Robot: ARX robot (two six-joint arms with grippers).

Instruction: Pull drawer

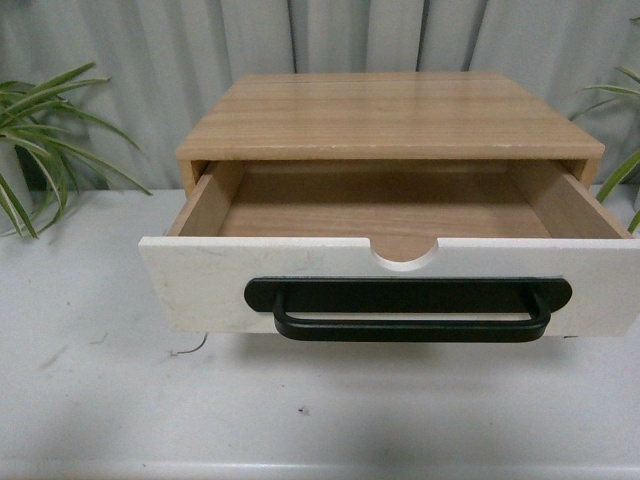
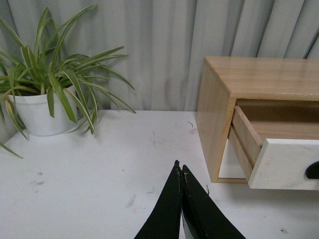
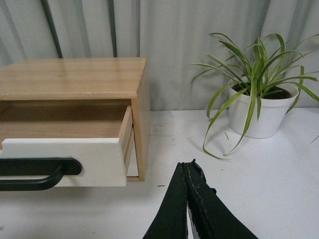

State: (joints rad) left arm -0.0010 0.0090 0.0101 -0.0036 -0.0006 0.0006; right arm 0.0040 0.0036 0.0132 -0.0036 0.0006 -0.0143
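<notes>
Nearest: both grippers parked low over the white table, off to either side of the cabinet, neither touching anything. Left gripper has its black fingers pressed together, tips meeting, nothing between them. Right gripper same story: clenched on itself, empty. Neither arm shows in the front view. Next out: the drawer, centre of the table, already slid well out of the wooden cabinet, white front overhanging toward the robot, light wood interior exposed and bare. Half-round notch cut in the top edge, long black bar handle mounted across the front below it. Judgement: pull looks done or nearly so; can't tell how much travel is left. Handling guess: thin wood panels, so light and stiff, slides wood-on-wood, could bind if tugged off-centre. The cabinet itself looks light too and may skid on the smooth table if yanked. Best hold is the bar, mid-span, fingers hooked behind it; there's clear gap between bar and front. The notch is the fallback, shallower purchase. Painted front is smooth, poor for pinching. Further back: potted spider plant on the left side, another potted plant on the right, both well apart from the drawer. Grey curtain behind everything.
</notes>
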